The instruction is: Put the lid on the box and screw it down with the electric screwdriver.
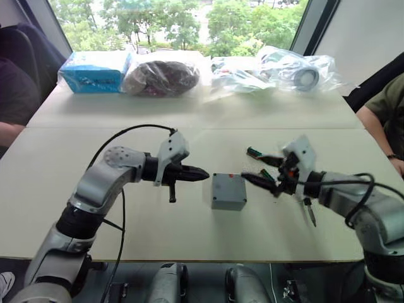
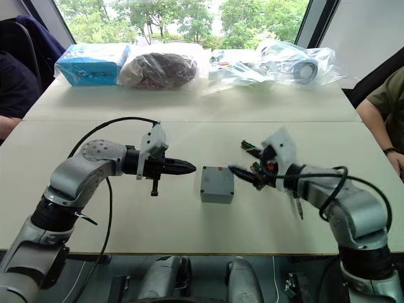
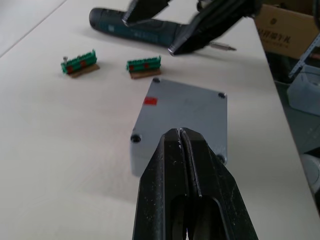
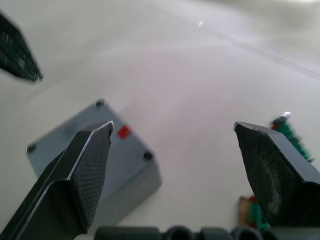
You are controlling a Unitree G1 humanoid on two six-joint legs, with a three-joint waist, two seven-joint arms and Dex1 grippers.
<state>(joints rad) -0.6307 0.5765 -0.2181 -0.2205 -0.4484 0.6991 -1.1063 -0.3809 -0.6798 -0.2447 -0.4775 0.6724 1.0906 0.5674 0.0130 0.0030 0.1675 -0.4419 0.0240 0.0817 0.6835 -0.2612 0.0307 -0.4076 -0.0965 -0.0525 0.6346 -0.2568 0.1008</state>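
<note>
The box (image 1: 228, 190) is a small grey enclosure in the middle of the table. Its flat top face (image 3: 187, 107) has a dark screw hole at each corner and a red mark. I cannot tell the lid apart from the box. My left gripper (image 1: 203, 173) is shut and empty, its tip just left of the box. On the box's other side my right gripper (image 4: 173, 127) stands wide open with nothing between its fingers. The electric screwdriver (image 3: 135, 27), dark with a thin metal bit, lies on the table behind the right gripper, partly hidden by it.
Two small green connector blocks (image 3: 80, 62) (image 3: 144, 65) lie to the right of the box. A blue package (image 1: 95, 71), a dark bag (image 1: 163, 77) and clear plastic bags (image 1: 278, 68) line the far edge. People sit at the left (image 1: 12, 95) and right (image 1: 385, 113).
</note>
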